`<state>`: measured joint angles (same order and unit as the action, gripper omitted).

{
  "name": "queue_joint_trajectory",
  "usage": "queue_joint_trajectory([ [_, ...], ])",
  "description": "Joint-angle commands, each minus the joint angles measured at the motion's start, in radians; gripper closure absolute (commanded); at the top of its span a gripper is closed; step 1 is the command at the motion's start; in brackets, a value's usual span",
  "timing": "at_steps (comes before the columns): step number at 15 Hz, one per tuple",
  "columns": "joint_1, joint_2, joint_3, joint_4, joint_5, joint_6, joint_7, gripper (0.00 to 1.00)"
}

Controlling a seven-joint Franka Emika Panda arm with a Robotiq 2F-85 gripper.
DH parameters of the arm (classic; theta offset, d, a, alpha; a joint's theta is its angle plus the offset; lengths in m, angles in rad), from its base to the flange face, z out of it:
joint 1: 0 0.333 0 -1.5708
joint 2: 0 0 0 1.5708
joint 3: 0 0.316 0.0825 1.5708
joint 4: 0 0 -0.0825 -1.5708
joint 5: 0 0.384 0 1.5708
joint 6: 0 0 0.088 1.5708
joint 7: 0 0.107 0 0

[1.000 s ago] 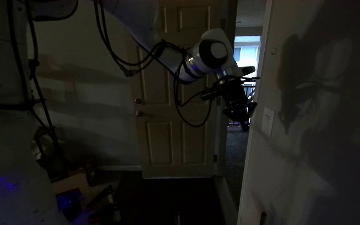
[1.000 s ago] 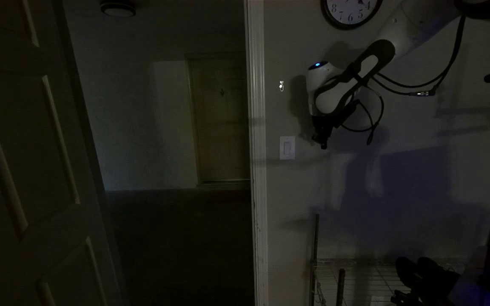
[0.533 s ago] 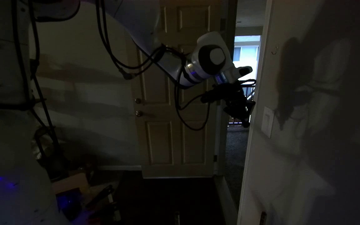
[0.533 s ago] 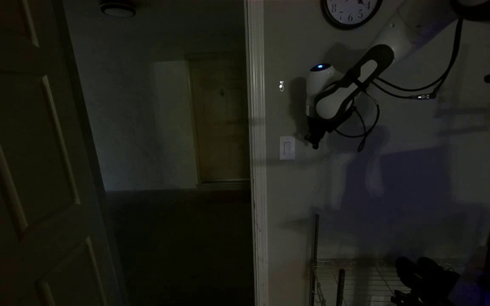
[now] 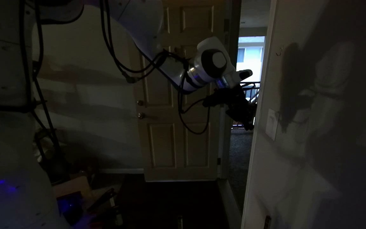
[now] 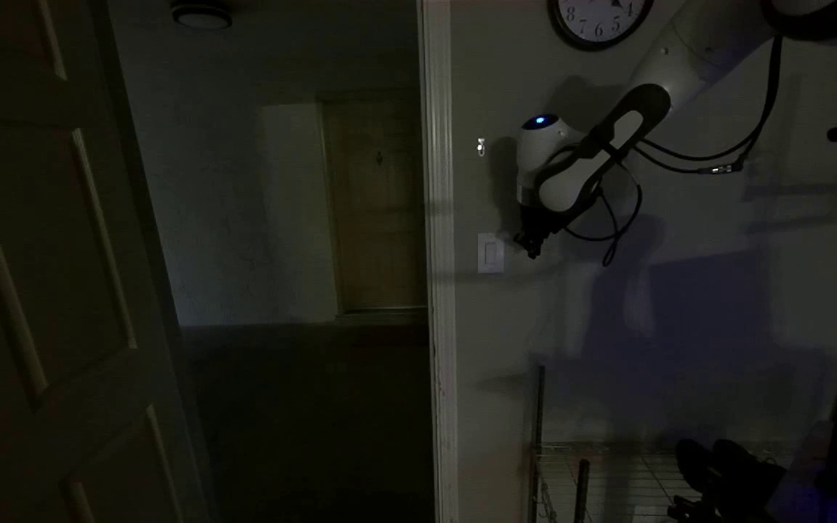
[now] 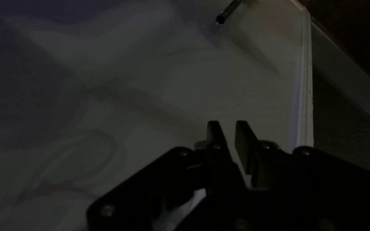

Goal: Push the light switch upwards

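The light switch (image 5: pixel 272 124) is a pale upright wall plate with a rocker, right of the door frame. It also shows in an exterior view (image 6: pixel 490 253). My black gripper (image 5: pixel 249 122) points down and toward the wall and looks apart from the plate. In an exterior view the gripper (image 6: pixel 526 247) appears just right of the plate, at about its upper half. In the wrist view the fingers (image 7: pixel 227 125) stand a narrow gap apart with nothing between them. A pale patch shows through the linkage there; I cannot tell whether it is the switch.
A panelled door (image 5: pixel 179 136) stands beside an open doorway. The door frame (image 6: pixel 442 290) runs left of the switch. A small hook (image 6: pixel 481 147) and a clock (image 6: pixel 599 22) hang above. A wire rack (image 6: pixel 607 457) stands below. The light is dim.
The arm and gripper have moved sideways. In an exterior view the gripper has shifted left, closer to the switch plate. The switch looks the same.
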<state>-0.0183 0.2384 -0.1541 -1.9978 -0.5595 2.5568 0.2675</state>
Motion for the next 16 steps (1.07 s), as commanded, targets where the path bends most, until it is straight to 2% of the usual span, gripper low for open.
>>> queue_joint_trajectory([
  [1, 0.004, 0.000, -0.006, 0.001, 0.005, -0.001, -0.006, 0.77],
  [2, 0.004, 0.000, -0.006, 0.001, 0.005, -0.001, -0.006, 0.73],
  [5, 0.004, 0.000, -0.007, 0.001, 0.005, -0.001, -0.006, 0.72],
  [6, 0.007, -0.001, -0.011, 0.002, -0.005, -0.010, -0.001, 0.47],
  [7, 0.008, 0.003, -0.015, 0.002, -0.013, -0.019, 0.008, 0.45],
  [8, 0.008, 0.008, -0.017, 0.004, -0.019, -0.013, 0.011, 0.83],
  [10, 0.008, 0.050, -0.017, 0.024, -0.022, 0.010, 0.006, 0.87],
  [14, 0.004, 0.192, -0.006, 0.093, 0.036, 0.170, -0.006, 0.98],
  [16, 0.024, 0.244, -0.037, 0.119, 0.031, 0.278, 0.024, 0.96],
])
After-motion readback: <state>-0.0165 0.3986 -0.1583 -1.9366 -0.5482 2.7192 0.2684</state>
